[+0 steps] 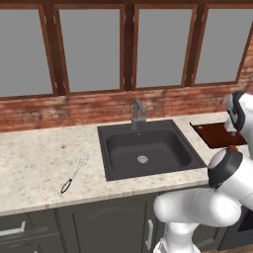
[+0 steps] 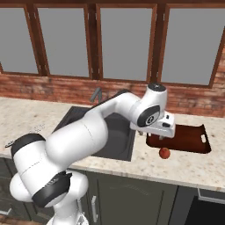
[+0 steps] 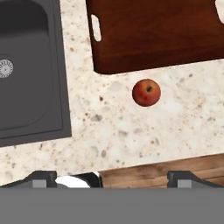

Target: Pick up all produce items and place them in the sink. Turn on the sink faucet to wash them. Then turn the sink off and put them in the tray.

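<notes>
The produce item, a small round red-orange fruit [image 3: 146, 92], lies on the speckled counter just in front of the dark reddish-brown tray [image 3: 153, 35]. From the right base view the fruit [image 2: 165, 153] sits near the tray's [image 2: 186, 139] front left corner. My gripper [image 2: 150, 134] hovers above the counter between sink and tray, a little above and left of the fruit. In the hand view the gripper [image 3: 113, 179] is open wide with nothing between its fingertips [image 3: 41, 179]. The black sink [image 1: 148, 148] holds only its silver drain [image 1: 142, 159]. The sink faucet [image 1: 137, 113] stands behind it, no water running.
A wire whisk with a black handle [image 1: 75, 173] lies on the counter left of the sink. The counter's front edge [image 3: 131, 168] runs close below the fruit in the hand view. A brick wall and windows back the counter.
</notes>
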